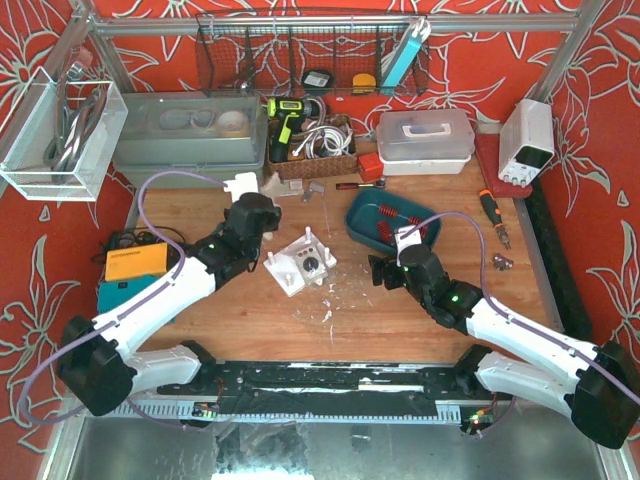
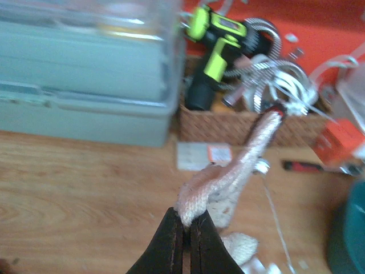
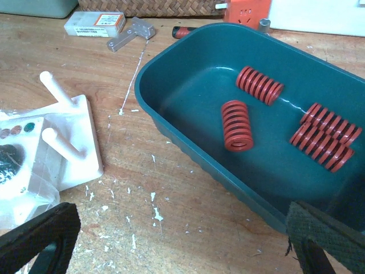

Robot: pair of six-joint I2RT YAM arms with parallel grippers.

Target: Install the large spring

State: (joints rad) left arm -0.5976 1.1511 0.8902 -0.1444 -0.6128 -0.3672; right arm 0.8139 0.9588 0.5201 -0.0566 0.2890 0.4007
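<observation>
No spring is being gripped yet: the red springs are lying in the teal bin toward the far edge of the surface, and the visible pegs of the white fixture are standing bare. The right claw is being held apart, just short of the bin's near rim. The left claw is being held clamped on a pale, blurred object.

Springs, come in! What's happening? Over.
Right pincer open near teal bin. Left pincer shut on pale blurry thing. Red springs lie in bin, ungrabbed. Nothing covering them.

At the back, a grey storage box, green drill, wicker basket and white lidded container.
</observation>
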